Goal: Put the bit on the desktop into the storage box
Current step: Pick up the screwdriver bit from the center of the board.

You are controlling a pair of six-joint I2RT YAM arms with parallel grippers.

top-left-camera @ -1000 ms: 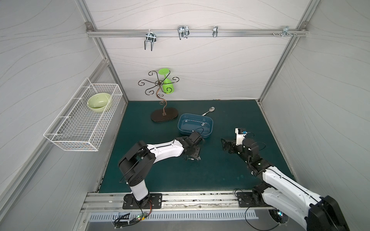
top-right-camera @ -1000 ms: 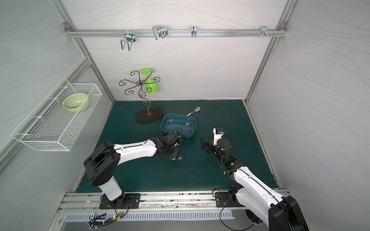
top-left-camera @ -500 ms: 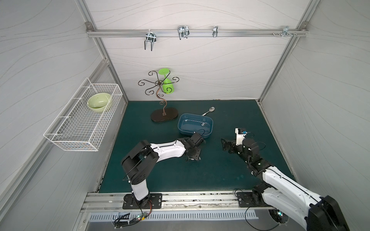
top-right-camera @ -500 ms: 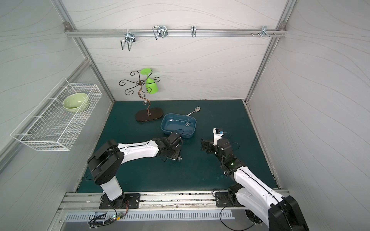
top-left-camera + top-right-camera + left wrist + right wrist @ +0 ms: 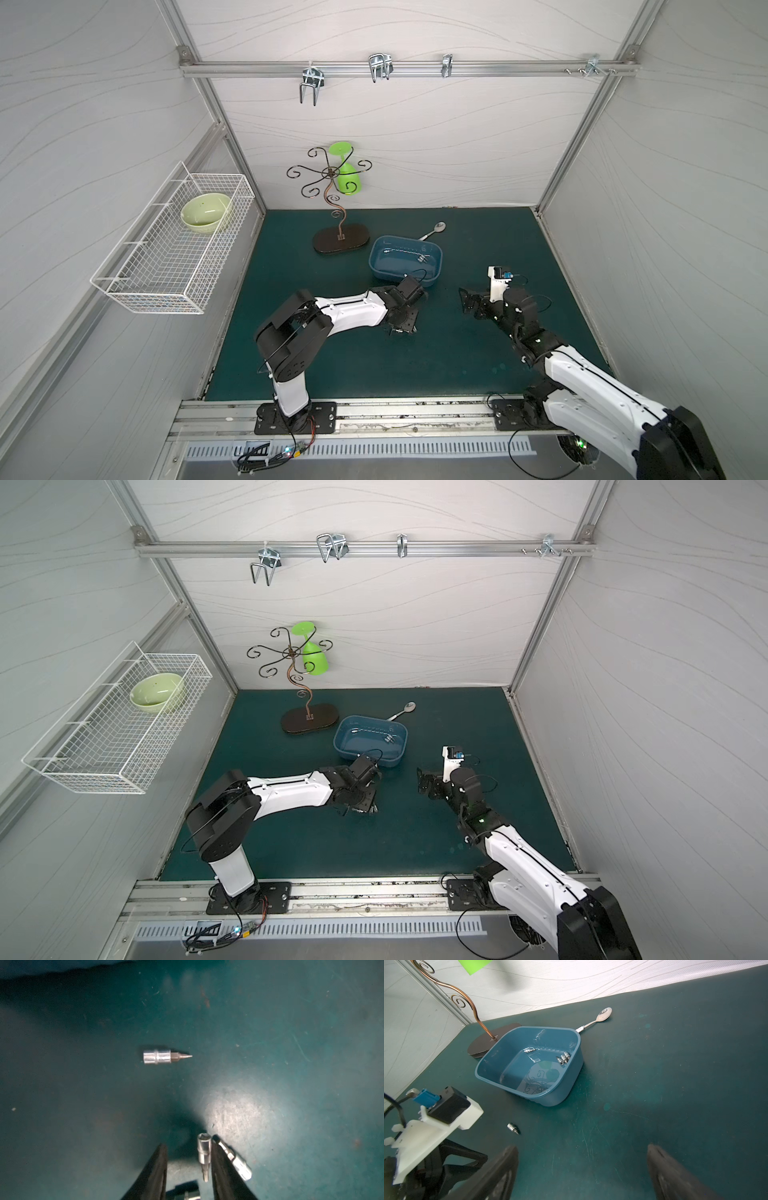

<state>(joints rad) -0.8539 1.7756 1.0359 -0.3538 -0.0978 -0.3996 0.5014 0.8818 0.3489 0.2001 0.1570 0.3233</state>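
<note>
In the left wrist view several small silver bits lie on the dark teal desktop point(image 5: 453, 357). My left gripper point(image 5: 188, 1145) is down on the desktop with its jaws open and narrow. One bit point(image 5: 204, 1153) lies between them, against one finger, with a gap to the other. A second bit point(image 5: 239, 1162) lies just outside that finger and a third bit point(image 5: 164, 1056) lies farther ahead. The blue storage box point(image 5: 395, 262) stands just beyond the left gripper point(image 5: 401, 330) and holds several bits point(image 5: 562, 1057). My right gripper point(image 5: 582, 1150) hovers wide open and empty over bare desktop.
A spoon point(image 5: 434, 230) lies behind the box. A copper wire stand on a dark oval base point(image 5: 340, 243) holds a green glass point(image 5: 347, 178) at the back. A white wire basket point(image 5: 166, 266) with a green bowl point(image 5: 205, 210) hangs on the left wall.
The left arm's elbow has shifted slightly while its gripper stayed low at the bits. The right arm has not moved.
</note>
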